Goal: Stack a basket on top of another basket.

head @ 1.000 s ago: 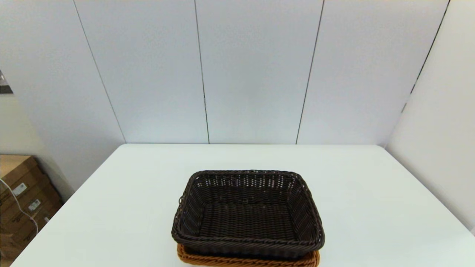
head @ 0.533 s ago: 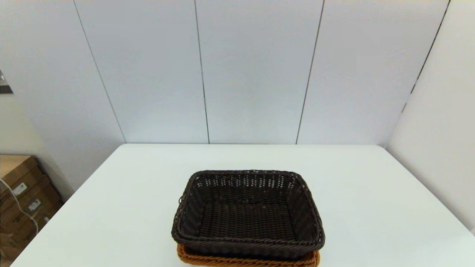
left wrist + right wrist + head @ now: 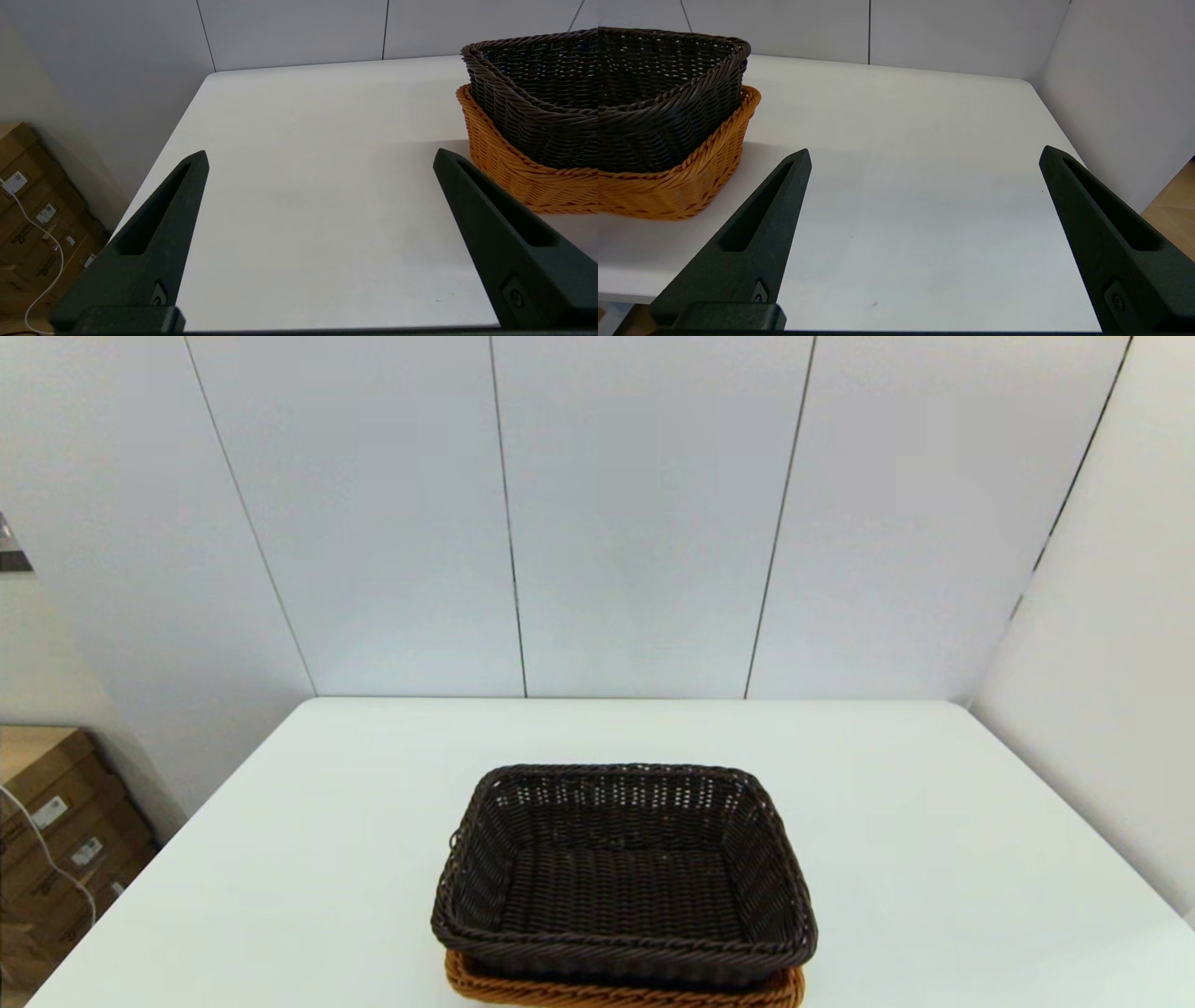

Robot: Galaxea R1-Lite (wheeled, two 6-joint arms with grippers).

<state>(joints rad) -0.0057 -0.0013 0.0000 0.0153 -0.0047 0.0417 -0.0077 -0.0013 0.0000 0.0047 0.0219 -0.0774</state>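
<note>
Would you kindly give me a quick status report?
Left gripper and right gripper open, empty, clear of baskets. Dark basket nested in orange basket. No obstructions.

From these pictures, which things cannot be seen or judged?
- Orange basket, head view: the dark basket nested in it hides all but its near rim, and the picture's edge cuts that.
- Its inside: hidden in every view.
- Both baskets: cut off by the picture's edge in each wrist view.
- Left gripper and right gripper: open over the table, outside the head view.
- Box labels: too small.
</note>
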